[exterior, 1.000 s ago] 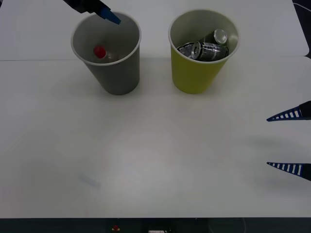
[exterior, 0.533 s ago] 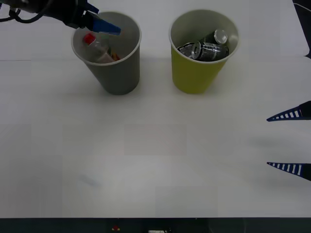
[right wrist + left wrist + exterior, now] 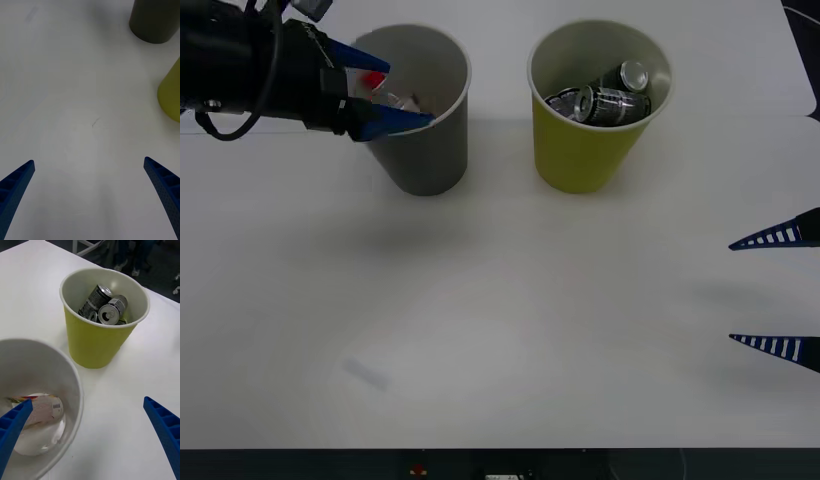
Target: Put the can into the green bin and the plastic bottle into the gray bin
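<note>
The gray bin [image 3: 425, 150] stands at the back left, and the plastic bottle [image 3: 42, 410] lies inside it on its bottom, its red cap [image 3: 367, 78] showing past the rim. My left gripper [image 3: 385, 95] is open at the bin's left side, one finger over the rim and one in front of the wall, holding nothing. The green bin [image 3: 585, 150] stands to the right with cans [image 3: 605, 95] inside; they also show in the left wrist view, cans [image 3: 101, 305] in green bin [image 3: 93, 341]. My right gripper [image 3: 775, 292] hangs open at the table's right edge.
The white table [image 3: 500, 320] stretches bare in front of both bins. The right wrist view looks over that surface toward the gray bin [image 3: 153, 22] and the green bin [image 3: 170, 93]. Dark floor and chair legs [image 3: 123, 251] lie beyond the table's far edge.
My left arm has drawn back from above the gray bin to its left side, fingers spread. The bottle has shifted inside the bin. The right arm has not moved.
</note>
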`<state>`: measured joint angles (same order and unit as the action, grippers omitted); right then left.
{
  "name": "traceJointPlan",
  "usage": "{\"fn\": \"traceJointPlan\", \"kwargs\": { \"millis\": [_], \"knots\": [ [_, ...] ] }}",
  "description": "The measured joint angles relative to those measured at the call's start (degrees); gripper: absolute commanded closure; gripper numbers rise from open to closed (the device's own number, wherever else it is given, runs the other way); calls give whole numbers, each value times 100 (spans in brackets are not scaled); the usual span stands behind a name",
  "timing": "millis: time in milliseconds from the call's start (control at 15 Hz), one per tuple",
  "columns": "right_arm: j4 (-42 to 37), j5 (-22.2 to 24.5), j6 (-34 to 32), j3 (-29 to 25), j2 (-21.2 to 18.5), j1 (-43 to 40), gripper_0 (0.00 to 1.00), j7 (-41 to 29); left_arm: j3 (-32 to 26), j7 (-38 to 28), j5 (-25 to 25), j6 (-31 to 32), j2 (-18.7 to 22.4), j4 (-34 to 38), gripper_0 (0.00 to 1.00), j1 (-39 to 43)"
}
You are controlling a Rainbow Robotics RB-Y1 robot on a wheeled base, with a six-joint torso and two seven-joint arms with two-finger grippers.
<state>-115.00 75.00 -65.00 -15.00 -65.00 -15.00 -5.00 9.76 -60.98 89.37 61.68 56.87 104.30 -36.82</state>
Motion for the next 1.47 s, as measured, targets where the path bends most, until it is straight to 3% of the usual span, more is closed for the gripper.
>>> {"fn": "traceJointPlan", "kwargs": {
  "millis": [333,733,1067,1467],
  "knots": [
    [0,0,0,0,0,0,0,0,1,668,-830,-559,859,755,0,890],
    [0,0,0,0,0,0,0,0,-235,1859,-1616,-736,1495,1176,0,1742],
    [0,0,0,0,0,0,0,0,-793,2723,-2107,-737,1896,1533,0,2680],
    [0,0,0,0,0,0,0,0,-1812,3023,-2340,-735,2161,2054,0,4055]
  ]
}}
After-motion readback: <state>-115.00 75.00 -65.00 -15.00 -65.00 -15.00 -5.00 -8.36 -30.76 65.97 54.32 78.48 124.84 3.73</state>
